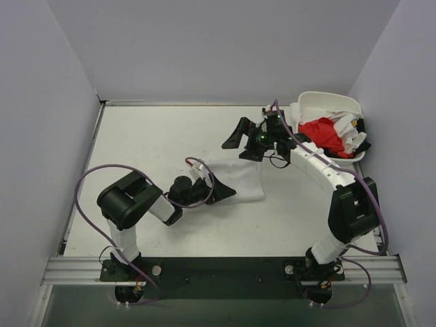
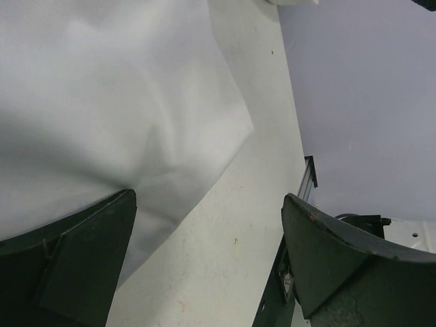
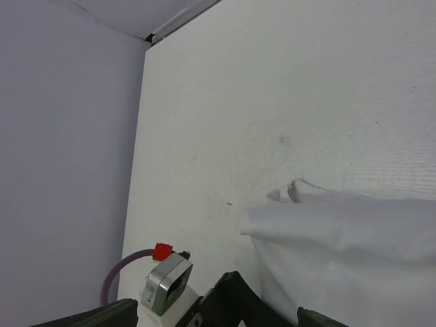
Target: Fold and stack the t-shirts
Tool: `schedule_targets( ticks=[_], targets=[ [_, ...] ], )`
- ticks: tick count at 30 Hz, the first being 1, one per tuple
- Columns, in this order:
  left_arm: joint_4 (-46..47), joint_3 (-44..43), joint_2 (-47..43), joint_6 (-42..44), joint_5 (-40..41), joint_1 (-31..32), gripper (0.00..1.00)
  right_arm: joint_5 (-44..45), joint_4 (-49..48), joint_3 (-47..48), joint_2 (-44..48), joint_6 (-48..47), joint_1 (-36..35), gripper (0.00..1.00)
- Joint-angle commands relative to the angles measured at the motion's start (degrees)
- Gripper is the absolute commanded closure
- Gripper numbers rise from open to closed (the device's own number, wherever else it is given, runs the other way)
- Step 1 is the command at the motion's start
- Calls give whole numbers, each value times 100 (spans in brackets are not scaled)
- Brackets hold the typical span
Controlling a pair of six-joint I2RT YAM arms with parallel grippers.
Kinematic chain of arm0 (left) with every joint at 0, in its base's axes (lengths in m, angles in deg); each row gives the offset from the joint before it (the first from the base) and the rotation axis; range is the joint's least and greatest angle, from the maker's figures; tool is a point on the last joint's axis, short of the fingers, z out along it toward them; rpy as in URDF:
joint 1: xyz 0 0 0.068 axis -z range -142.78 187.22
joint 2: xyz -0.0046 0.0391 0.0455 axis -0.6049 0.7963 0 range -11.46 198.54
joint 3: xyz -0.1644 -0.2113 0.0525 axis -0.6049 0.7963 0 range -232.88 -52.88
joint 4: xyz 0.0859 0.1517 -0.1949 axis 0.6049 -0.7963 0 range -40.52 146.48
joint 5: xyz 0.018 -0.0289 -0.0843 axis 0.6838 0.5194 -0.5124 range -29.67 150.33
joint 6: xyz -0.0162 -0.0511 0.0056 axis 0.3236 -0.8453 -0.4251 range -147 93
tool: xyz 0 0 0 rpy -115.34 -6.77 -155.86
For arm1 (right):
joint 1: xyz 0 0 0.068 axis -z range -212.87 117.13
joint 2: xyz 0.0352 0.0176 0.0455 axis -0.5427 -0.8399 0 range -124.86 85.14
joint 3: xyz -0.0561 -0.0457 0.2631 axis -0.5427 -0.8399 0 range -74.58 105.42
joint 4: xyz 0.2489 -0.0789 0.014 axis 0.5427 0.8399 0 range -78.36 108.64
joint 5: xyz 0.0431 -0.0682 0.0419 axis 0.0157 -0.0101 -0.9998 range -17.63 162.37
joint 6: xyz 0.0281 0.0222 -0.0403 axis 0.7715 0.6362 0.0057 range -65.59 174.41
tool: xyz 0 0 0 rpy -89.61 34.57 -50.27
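Note:
A folded white t-shirt point(image 1: 238, 177) lies flat in the middle of the table. My left gripper point(image 1: 216, 189) is low at its near-left edge and open. In the left wrist view, bare table shows between the fingers point(image 2: 75, 266), with the white t-shirt point(image 2: 102, 102) reaching the left one. My right gripper point(image 1: 240, 141) hangs open just past the shirt's far edge, holding nothing. Its wrist view looks down on the white t-shirt point(image 3: 354, 252) and the left arm's wrist camera point(image 3: 167, 283). A red t-shirt point(image 1: 325, 134) and other white ones point(image 1: 351, 129) are bunched in the tub.
A white rounded tub point(image 1: 327, 103) sits at the back right corner by the right wall. Grey walls close the table on the left, back and right. A metal rail point(image 1: 225, 269) carries both arm bases at the near edge.

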Motion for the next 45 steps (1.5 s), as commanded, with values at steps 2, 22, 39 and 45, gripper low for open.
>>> schedule_targets(
  ticks=[2,22,39,45],
  targets=[
    [1256,212,356,-123,-250,-35,2,-674,-9,-315,305,377,44,0],
    [1987,810,725,-299,-207,27,3,-1493,-3491,-861,-1566,2672,-114,0],
    [2268,1232,690,-378,-260,18,2,-948,-2287,344,-2788,1521,421,0],
    [2251,1285,647,-404,-330,18,3,-465,-2278,89,-2429,976,703,0]
  ],
)
